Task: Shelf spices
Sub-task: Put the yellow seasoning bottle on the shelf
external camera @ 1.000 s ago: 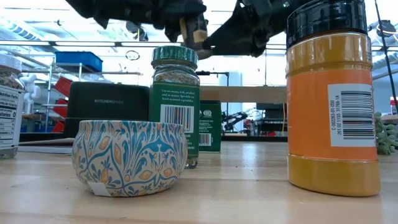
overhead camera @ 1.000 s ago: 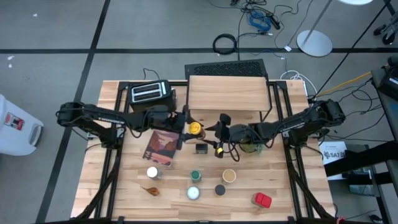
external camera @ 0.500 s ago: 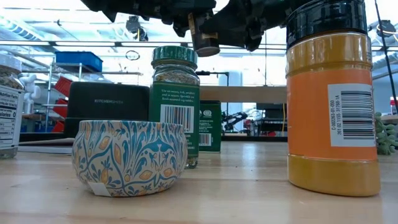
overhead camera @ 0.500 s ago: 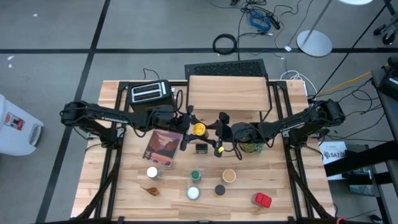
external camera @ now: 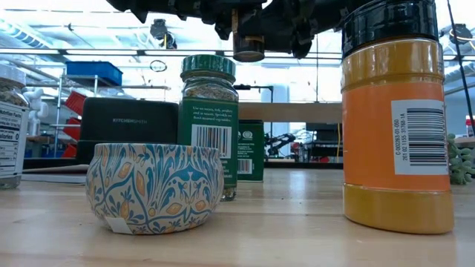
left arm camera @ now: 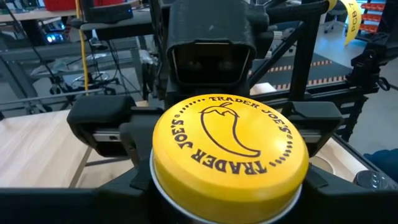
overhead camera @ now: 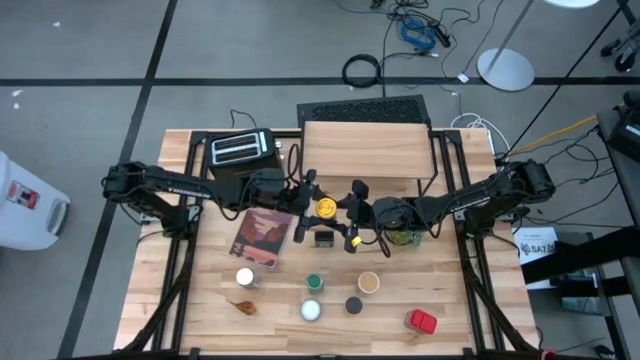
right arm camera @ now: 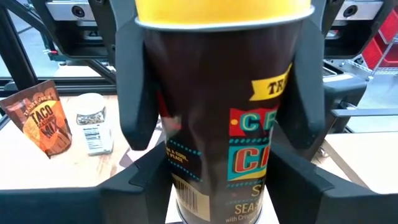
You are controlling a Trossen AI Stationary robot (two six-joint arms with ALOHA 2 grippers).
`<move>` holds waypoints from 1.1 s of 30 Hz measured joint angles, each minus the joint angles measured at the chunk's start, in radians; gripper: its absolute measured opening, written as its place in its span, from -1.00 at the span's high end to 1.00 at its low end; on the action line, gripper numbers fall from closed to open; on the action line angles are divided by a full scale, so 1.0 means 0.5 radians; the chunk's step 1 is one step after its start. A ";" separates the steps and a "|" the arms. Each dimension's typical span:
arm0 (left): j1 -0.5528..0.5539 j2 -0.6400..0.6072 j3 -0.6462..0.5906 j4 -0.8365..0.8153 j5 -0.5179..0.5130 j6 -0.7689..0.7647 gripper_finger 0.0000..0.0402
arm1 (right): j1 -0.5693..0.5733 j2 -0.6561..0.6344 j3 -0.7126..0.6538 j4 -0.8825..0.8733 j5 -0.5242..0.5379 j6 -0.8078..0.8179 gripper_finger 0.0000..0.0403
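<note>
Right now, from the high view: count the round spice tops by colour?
yellow top: 1, held off the table in the left gripper
white tops: 2
green top: 1
tan top: 1
black top: 1
Total: 6

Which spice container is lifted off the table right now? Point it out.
The yellow-lidded jar, held up between the left gripper and right gripper in front of the shelf; every other spice stands on the table.
</note>
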 joint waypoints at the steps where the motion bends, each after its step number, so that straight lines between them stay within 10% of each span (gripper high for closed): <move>1: 0.000 0.000 0.000 0.001 0.000 -0.006 -0.03 | 0.000 0.000 0.000 0.001 0.000 0.000 0.02; 33: 0.053 -0.149 0.000 -0.133 -0.081 0.002 -0.54 | 0.000 -0.337 -0.002 -0.273 0.213 -0.137 0.05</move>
